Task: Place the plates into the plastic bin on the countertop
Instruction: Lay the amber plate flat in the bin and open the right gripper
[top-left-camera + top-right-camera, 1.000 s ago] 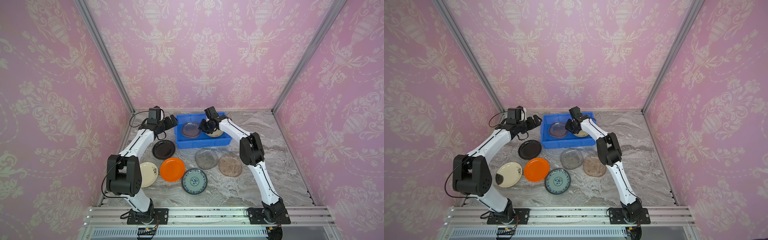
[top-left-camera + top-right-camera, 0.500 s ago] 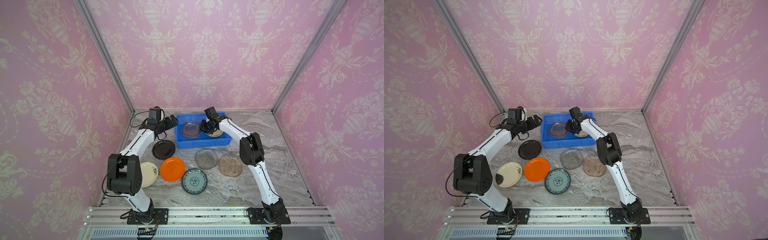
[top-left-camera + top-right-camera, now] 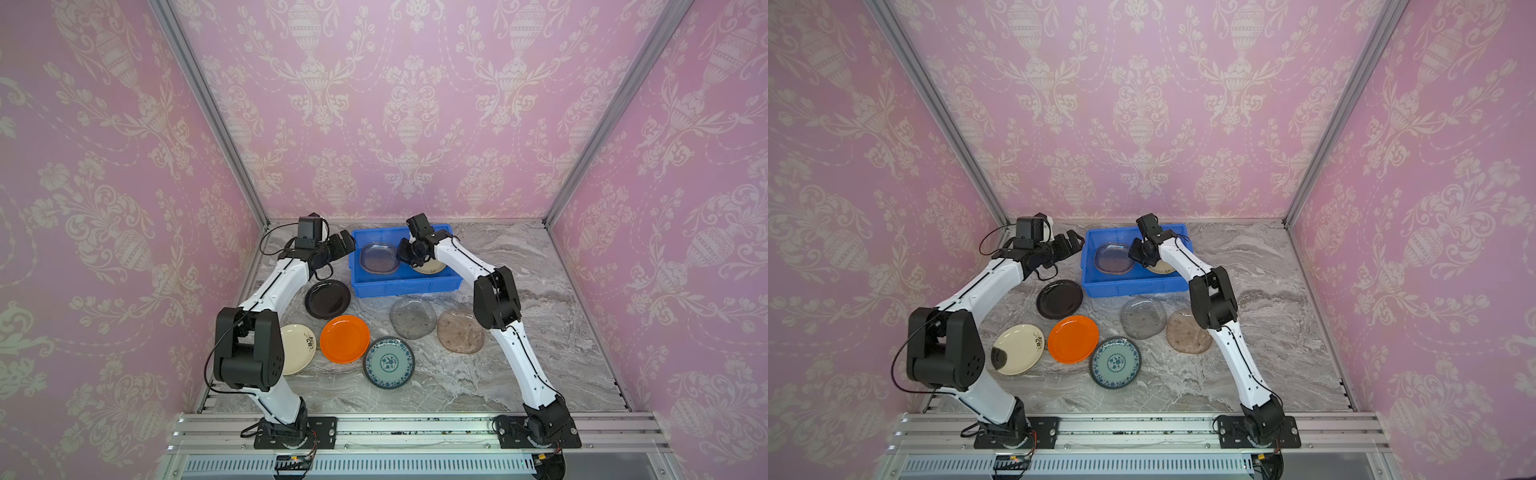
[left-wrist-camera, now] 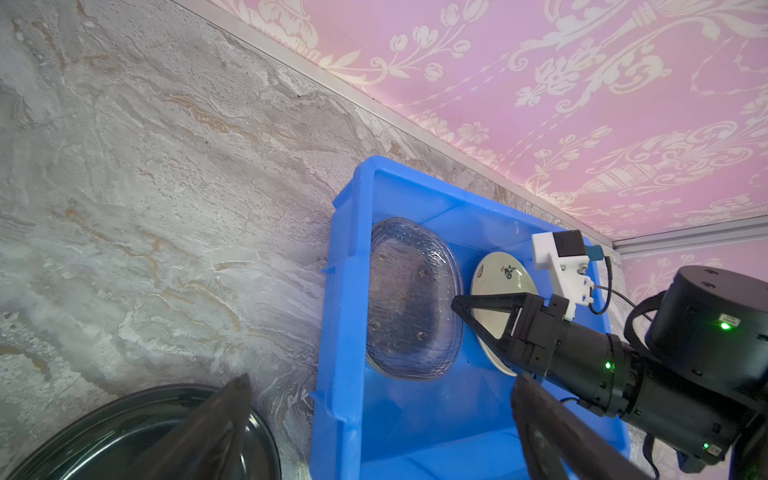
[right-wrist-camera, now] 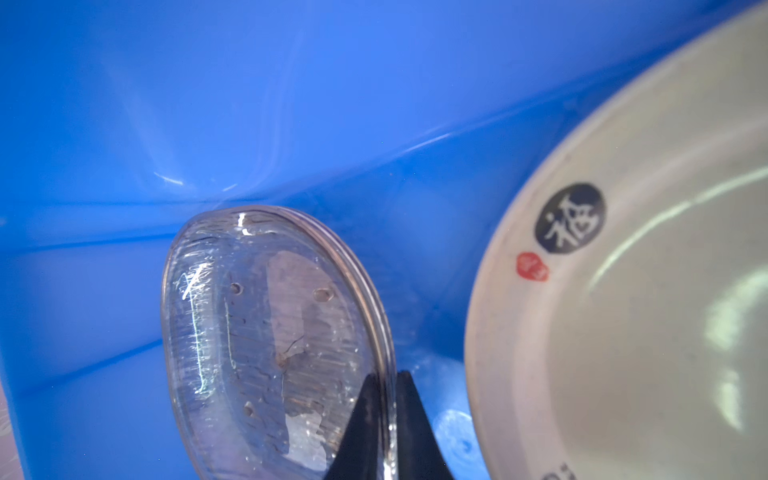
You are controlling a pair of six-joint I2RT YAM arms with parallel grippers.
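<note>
Leftmost, the left gripper [image 3: 343,246] hangs wide open beside the blue plastic bin [image 3: 399,289], near the black plate [image 3: 327,298]. Inside the bin the right gripper [image 5: 386,380] pinches the rim of the clear glass plate [image 3: 377,258], a cream plate [image 3: 432,269] just right. The orange plate [image 3: 345,338] and the teal floral plate [image 3: 388,362] lie in front on the countertop [image 3: 519,291].

Marble countertop [image 3: 540,270], blue bin [image 3: 403,286] near back wall, six plates [image 3: 345,338] scattered before it
</note>
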